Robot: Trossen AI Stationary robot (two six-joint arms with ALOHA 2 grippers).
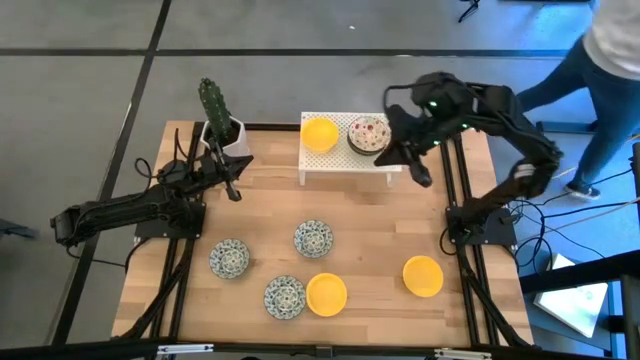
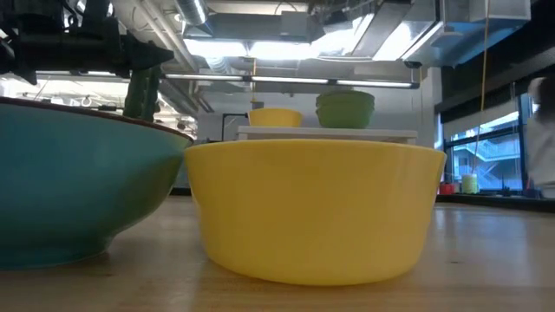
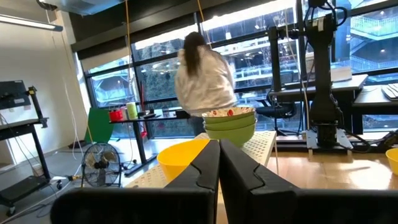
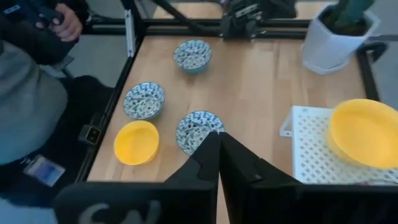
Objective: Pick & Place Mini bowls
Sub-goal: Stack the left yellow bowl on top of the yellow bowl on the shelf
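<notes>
High view: wooden table [image 1: 370, 225] carrying a white rack [image 1: 345, 160] at its far edge. On the rack, a yellow bowl [image 1: 320, 134] is sitting beside a stack of floral bowls [image 1: 368, 135]. Right gripper [image 1: 420, 176] is hanging just off the rack's right end, jaws pressed together, holding nothing. Left gripper [image 1: 233, 190] is resting over the table near the cactus pot [image 1: 222, 130], jaws pressed together too, empty. Three patterned bowls [image 1: 313, 238] [image 1: 229, 259] [image 1: 284, 297] are lying on the near half of the table; a second yellow bowl [image 1: 327, 294] is touching the nearest patterned one, a third yellow bowl [image 1: 423, 276] sitting apart to the right. A person [image 1: 600, 70] is standing off the table's far right corner.

Low view: a yellow bowl [image 2: 314, 208] is filling the foreground, a blue-looking bowl [image 2: 78, 186] just beside it; the rack [image 2: 328, 133] is showing behind with a yellow bowl and a stack of green bowls on top.

Left wrist view: closed fingers [image 3: 205, 171] are pointing toward the rack's yellow bowl [image 3: 180, 158] and stacked bowls [image 3: 230, 121]; a person [image 3: 202, 78] is standing beyond.

Right wrist view: closed fingers [image 4: 208, 158] are hanging over the table, with three patterned bowls [image 4: 193, 55] [image 4: 144, 101] [image 4: 198, 130] and a yellow bowl [image 4: 137, 142] below; the rack's yellow bowl [image 4: 364, 132] is alongside.
</notes>
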